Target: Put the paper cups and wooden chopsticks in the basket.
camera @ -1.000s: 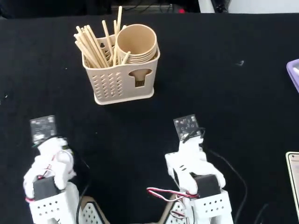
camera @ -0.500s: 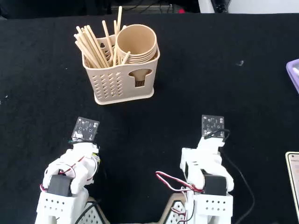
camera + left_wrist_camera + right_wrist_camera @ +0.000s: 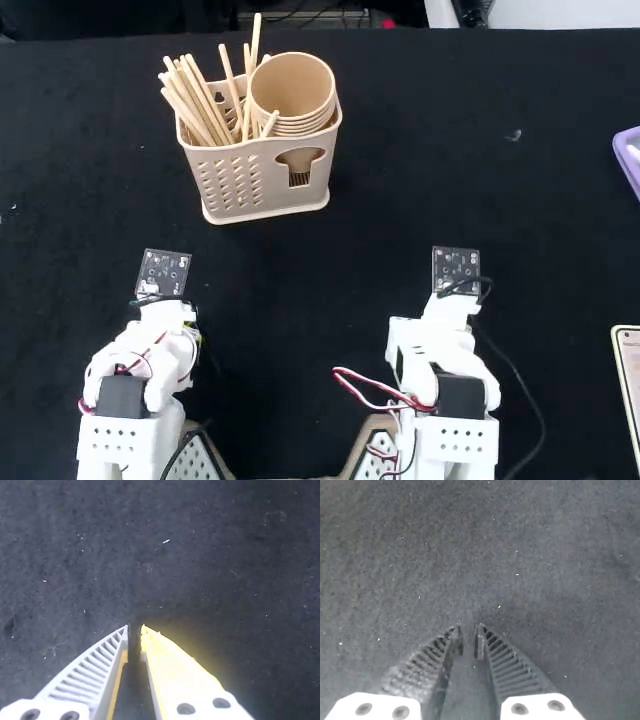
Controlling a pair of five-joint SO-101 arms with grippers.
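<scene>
Basket (image 3: pixel 262 180) loaded, both arms folded.
High view: the paper cups (image 3: pixel 292 95) and wooden chopsticks (image 3: pixel 200 98) stood inside it. Left wrist view: the left gripper (image 3: pixel 134 631) was clenched, empty, over black cloth (image 3: pixel 225 555). Right wrist view: the right gripper (image 3: pixel 468 641) was likewise closed, holding nothing.

White arms (image 3: pixel 440 365) with red-white cables (image 3: pixel 352 392); left tool (image 3: pixel 134 631) part yellow.

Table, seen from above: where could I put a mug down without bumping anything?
The widest bare cloth lies right of the basket, up to the purple thing at the edge. The strip between basket and the arms is free too. The basket itself is crowded with chopsticks and cups.
</scene>
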